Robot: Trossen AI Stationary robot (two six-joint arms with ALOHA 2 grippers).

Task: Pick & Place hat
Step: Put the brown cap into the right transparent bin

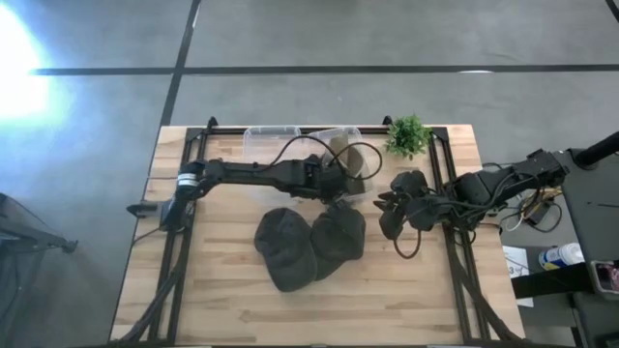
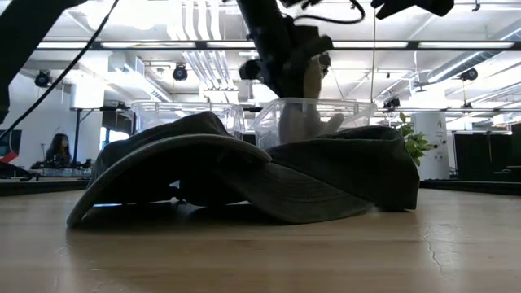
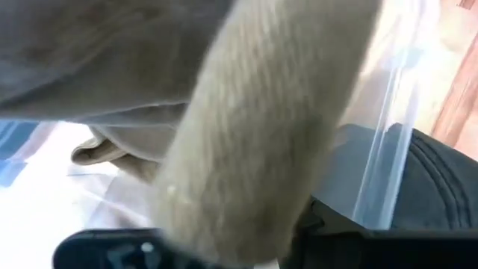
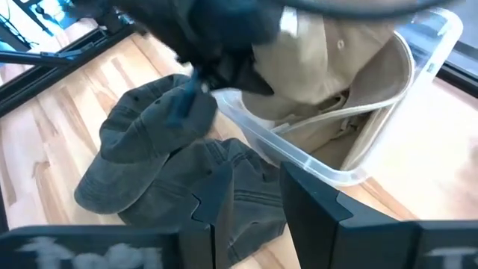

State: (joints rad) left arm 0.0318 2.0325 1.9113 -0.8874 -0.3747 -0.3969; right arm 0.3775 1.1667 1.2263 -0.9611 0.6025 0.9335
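Note:
A beige hat (image 1: 355,159) hangs in my left gripper (image 1: 340,180) over a clear plastic bin (image 1: 334,134) at the table's far edge, its lower part down inside the bin (image 2: 308,110). Two dark grey hats (image 1: 283,247) (image 1: 340,234) lie side by side, overlapping, on the table's middle (image 2: 163,163) (image 2: 358,163). My right gripper (image 1: 389,208) hovers only a little open to the right of the bin, touching nothing; its wrist view shows its fingers apart (image 4: 254,205), pointing at the bin (image 4: 328,175) and the dark hats (image 4: 142,142). My left gripper (image 3: 224,250) is shut on the beige hat, pinching a curved band of its cloth (image 3: 254,164) between the two fingers. It comes from above and from the table's left (image 2: 289,61). The hat hangs below the fingers (image 2: 309,98). Which part of the hat this is, I cannot tell.
A second clear bin (image 1: 271,138) stands to the left of the first. A small green plant (image 1: 408,135) sits at the far right corner. Bare wood lies near and to the left of the dark hats. A person (image 2: 59,150) sits far off in the room.

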